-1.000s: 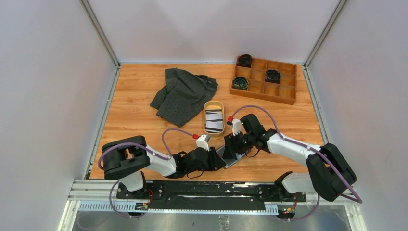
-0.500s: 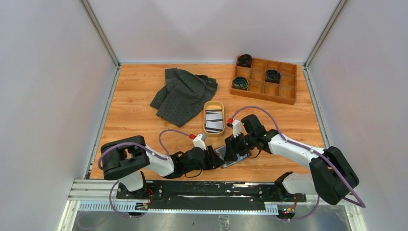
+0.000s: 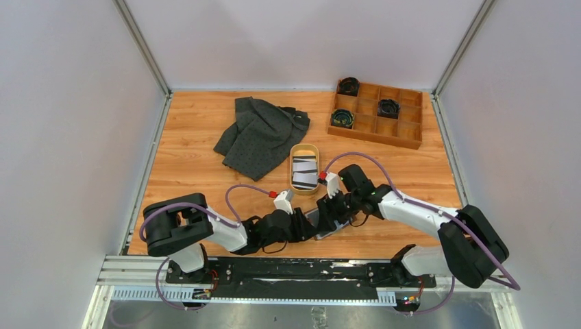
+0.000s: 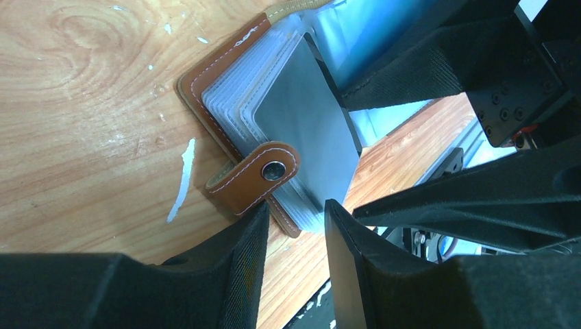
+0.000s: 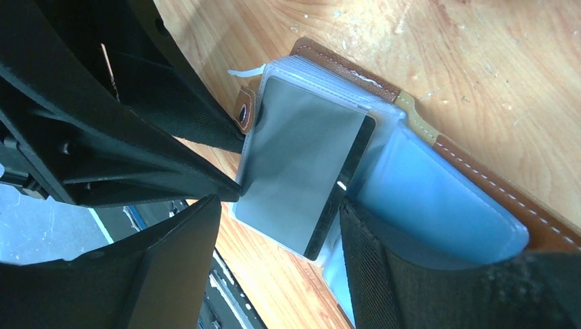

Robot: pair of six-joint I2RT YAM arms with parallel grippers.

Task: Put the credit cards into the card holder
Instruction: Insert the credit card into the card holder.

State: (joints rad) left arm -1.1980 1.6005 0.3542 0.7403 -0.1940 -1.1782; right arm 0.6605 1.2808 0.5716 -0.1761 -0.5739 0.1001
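The brown card holder [image 3: 322,225] lies open on the table near the front edge, between my two grippers. In the left wrist view its cover [image 4: 195,89], snap tab [image 4: 255,179] and clear sleeves show, with a grey card [image 4: 305,130] lying in the top sleeve. My left gripper [image 4: 296,209] is part open at the corner of that sleeve stack beside the tab. My right gripper [image 5: 281,202] is open and straddles the grey card [image 5: 301,164]. One of its fingers [image 5: 384,260] rests against the card's black-striped edge. More striped credit cards [image 3: 305,173] lie in the oval tray.
The oval tan tray [image 3: 305,147] stands just behind the grippers. A dark dotted cloth [image 3: 264,133] lies at the back left. A wooden compartment box [image 3: 377,142] with three dark coils sits at the back right. The metal rail runs just in front of the card holder.
Both grippers and the card holder have shifted slightly to the left. The grey card stays in the sleeve.
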